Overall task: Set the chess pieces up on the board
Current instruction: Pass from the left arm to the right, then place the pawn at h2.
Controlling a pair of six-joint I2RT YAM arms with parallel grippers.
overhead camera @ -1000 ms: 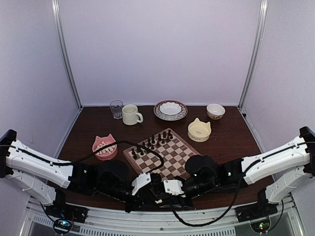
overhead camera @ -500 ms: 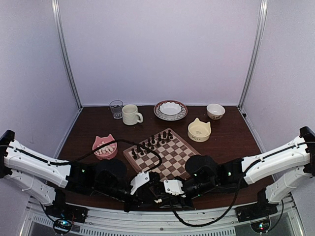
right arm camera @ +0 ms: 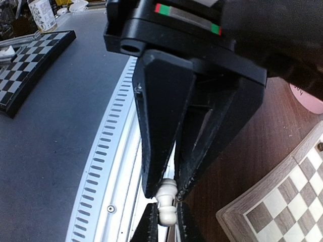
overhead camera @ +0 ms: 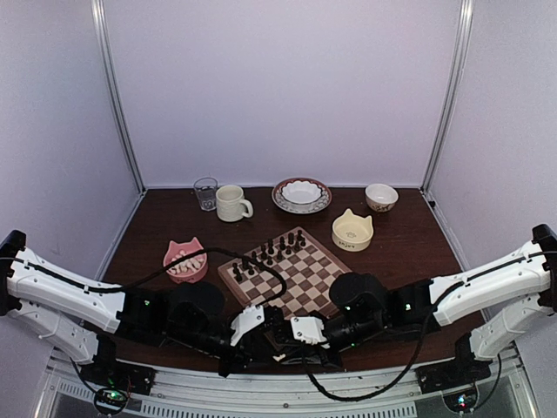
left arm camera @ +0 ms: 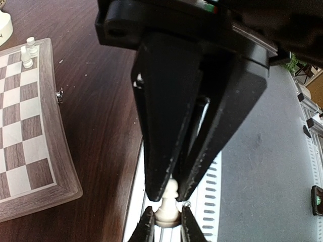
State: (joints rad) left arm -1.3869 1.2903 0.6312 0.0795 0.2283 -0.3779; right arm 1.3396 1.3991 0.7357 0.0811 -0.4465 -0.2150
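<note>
Tapering black fingers [left arm camera: 161,131] pinch a glossy (round-headed) pawn [left arm camera: 166,202].

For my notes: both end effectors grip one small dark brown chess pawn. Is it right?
No. The small chess pawn is cream-white, not dark brown, as the left wrist view shows. The left end effector and right end effector both grip it.

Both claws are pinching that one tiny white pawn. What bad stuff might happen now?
The left claw and right claw both pinch the small cream-white pawn, one at each end, seemingly above the slotted metal rail. If one pulls before the other lets go, the pawn may twist or pop out. Dropped here, it would likely land off the checked wooden chessboard.
</note>
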